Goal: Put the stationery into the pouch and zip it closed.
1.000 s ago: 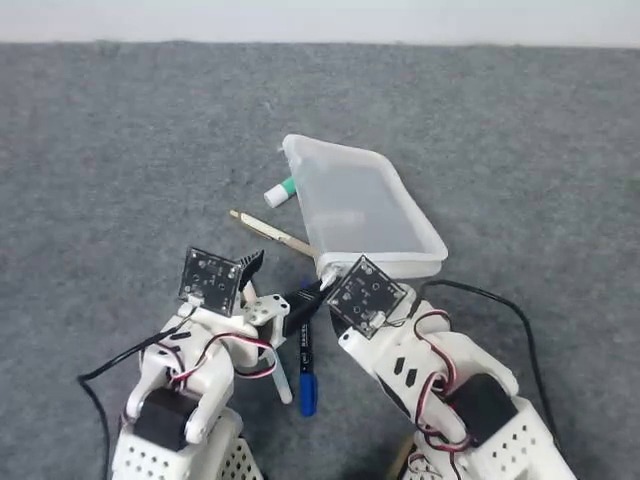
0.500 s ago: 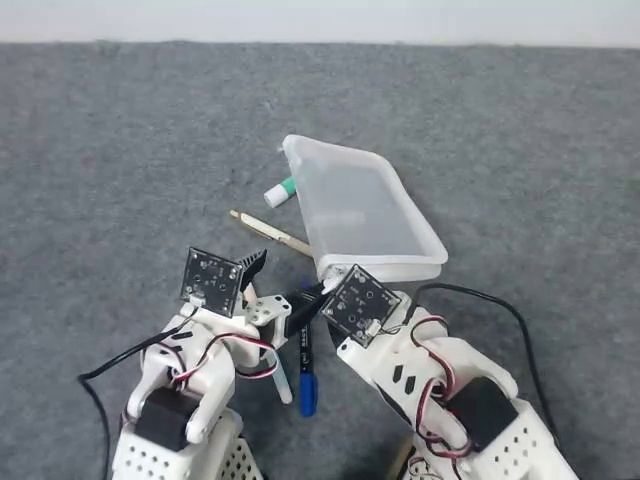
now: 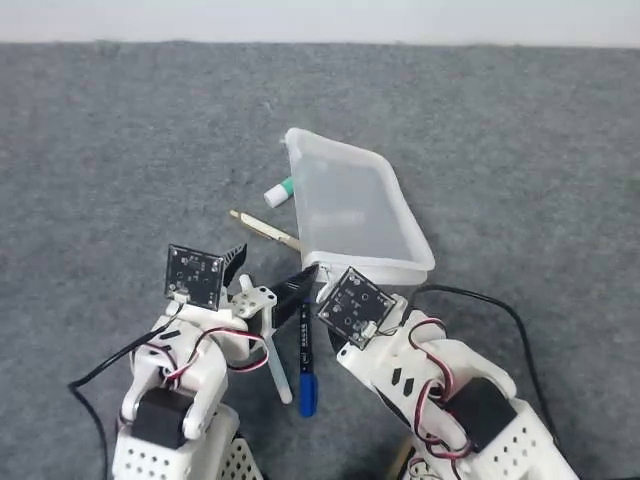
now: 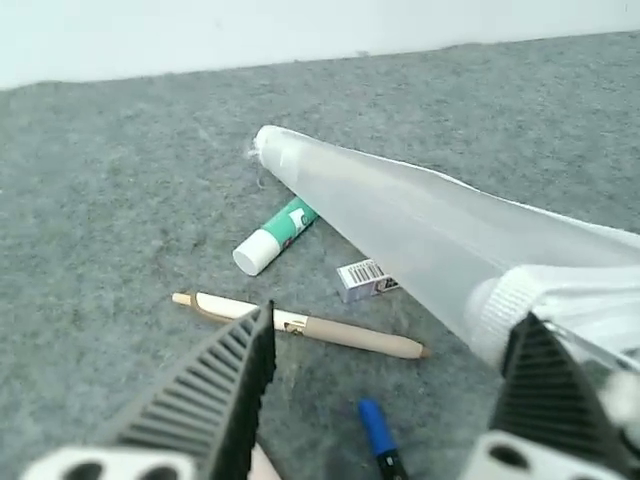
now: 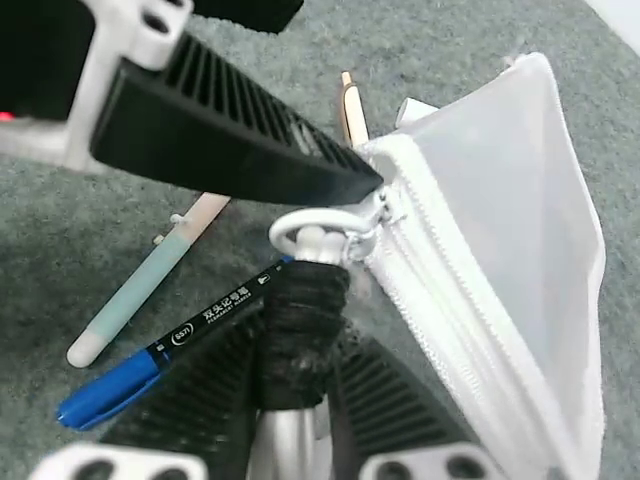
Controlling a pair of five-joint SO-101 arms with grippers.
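Pouch [image 3: 355, 205] front and centre: translucent white with a frosted look and a white zip tape along one edge. It lies on a grey, felt-like mat [image 3: 120, 150] that runs back to a pale wall [image 3: 320, 18] at the far edge. Its near corner sits right between the two arms. The stationery is all out on the mat. A green-and-white glue stick [image 3: 280, 191] lies just beside the pouch's far end, and a beige pen [image 3: 265, 229] slants along its side. A small white block [image 4: 365, 278] is tucked against the pouch between those two. Nearer the arms, a blue-capped marker [image 3: 305, 355] and a pale teal pen [image 3: 278, 372] lie side by side. As for labels, the white block carries a barcode, the glue stick has a printed band, and the marker's black barrel has white lettering along it. Now the grippers. The left gripper [image 4: 393, 322] is spread wide, one ribbed black finger resting at the pouch's zip corner and the other well out over the mat. The right gripper [image 5: 300, 335] has its jaws drawn together on the zip pull [image 5: 312, 235] — a white ring with a black-wrapped tab. The slider [image 5: 385, 203] sits right at that near corner, just beside the left finger's tip.
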